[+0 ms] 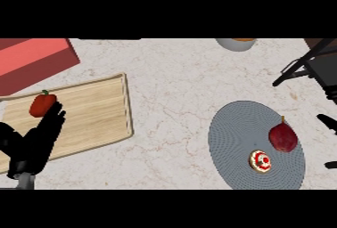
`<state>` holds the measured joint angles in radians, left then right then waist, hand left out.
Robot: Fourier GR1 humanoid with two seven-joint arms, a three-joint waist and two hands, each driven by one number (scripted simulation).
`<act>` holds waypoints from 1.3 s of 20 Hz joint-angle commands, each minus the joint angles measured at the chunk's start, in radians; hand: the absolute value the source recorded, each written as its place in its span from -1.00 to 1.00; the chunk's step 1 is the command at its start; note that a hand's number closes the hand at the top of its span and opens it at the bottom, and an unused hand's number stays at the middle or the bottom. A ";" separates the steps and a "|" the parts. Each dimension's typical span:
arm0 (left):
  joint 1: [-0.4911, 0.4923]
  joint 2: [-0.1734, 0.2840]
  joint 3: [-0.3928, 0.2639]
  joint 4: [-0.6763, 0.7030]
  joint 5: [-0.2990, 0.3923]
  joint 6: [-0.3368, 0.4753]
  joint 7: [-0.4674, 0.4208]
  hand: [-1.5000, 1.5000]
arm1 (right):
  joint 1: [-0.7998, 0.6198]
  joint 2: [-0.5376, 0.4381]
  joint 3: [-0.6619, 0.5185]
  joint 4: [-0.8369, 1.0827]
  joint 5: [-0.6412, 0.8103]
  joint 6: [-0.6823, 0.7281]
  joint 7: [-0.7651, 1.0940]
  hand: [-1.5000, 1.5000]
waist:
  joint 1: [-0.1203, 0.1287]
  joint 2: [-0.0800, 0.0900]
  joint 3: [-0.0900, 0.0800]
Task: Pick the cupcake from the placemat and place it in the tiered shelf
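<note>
A small frosted cupcake [260, 160] sits on the round grey woven placemat [237, 133] at right, just before a dark-red pear-shaped fruit [282, 137]; the black-framed tiered shelf [316, 62] stands behind.

Marble-veined counter [184, 89], wood-grained board [92, 116], finely woven grey placemat [237, 129].

Grey ribbed placemat [237, 133] (white-marbled counter [178, 80]), red-topped cupcake [260, 160].

**No Readable Text**

We find no words, numbers, brands or signs that can be read anywhere in the head view. The cupcake [260, 160] carries a red and white pattern on its top, but we cannot make out any letter or figure in it.
</note>
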<state>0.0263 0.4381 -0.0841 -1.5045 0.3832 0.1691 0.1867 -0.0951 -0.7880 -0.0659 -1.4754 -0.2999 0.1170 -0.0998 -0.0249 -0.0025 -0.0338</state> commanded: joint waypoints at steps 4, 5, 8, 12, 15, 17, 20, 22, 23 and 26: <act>0.025 -0.055 -0.039 0.084 0.008 -0.001 0.047 0.00 | 0.148 -0.079 -0.041 0.092 -0.049 0.270 -0.218 -1.00 | -0.018 0.005 0.036; 0.042 -0.038 -0.037 0.072 -0.007 -0.006 0.030 0.00 | 0.174 -0.105 -0.049 0.113 -0.045 0.314 -0.249 -1.00 | -0.017 0.004 0.037; 0.015 -0.047 -0.045 0.080 -0.013 -0.005 0.052 0.00 | 0.168 -0.160 -0.040 0.071 -0.054 0.398 -0.211 -1.00 | -0.006 0.003 0.034; -0.002 -0.072 -0.034 0.103 -0.016 0.009 0.054 0.00 | 0.199 -0.245 -0.075 -0.073 -0.094 0.445 -0.089 -1.00 | -0.007 -0.002 0.032; -0.058 -0.080 -0.040 0.136 -0.039 0.013 0.069 0.00 | 0.203 -0.249 -0.042 -0.197 -0.056 0.384 0.041 -1.00 | -0.003 0.000 0.031; -0.001 -0.112 -0.077 0.088 -0.057 0.019 0.045 0.00 | 0.219 -0.227 -0.028 -0.228 -0.054 0.339 0.116 -1.00 | 0.007 -0.001 0.032; -0.025 -0.084 -0.041 0.115 -0.049 0.005 0.053 0.00 | 0.205 -0.192 0.008 -0.344 -0.021 0.208 0.273 -1.00 | 0.010 0.000 0.031; -0.038 -0.075 -0.019 0.153 -0.029 -0.032 0.041 0.00 | 0.252 -0.195 0.000 -0.424 -0.017 0.184 0.333 -1.00 | -0.003 -0.001 0.031; -0.041 -0.076 -0.016 0.153 -0.026 -0.034 0.044 0.00 | 0.217 -0.214 -0.003 -0.474 -0.032 0.160 0.416 -1.00 | 0.001 -0.001 0.030; -0.045 -0.100 -0.049 0.107 -0.053 0.000 0.085 0.00 | 0.193 -0.193 0.065 -0.511 0.079 0.108 0.507 -1.00 | 0.020 0.001 0.032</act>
<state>-0.0334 0.3693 -0.1065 -1.4330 0.3303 0.1603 0.2193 0.1124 -0.9760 -0.0335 -1.8898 -0.2736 0.2844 0.2565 -0.0116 -0.0112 0.0098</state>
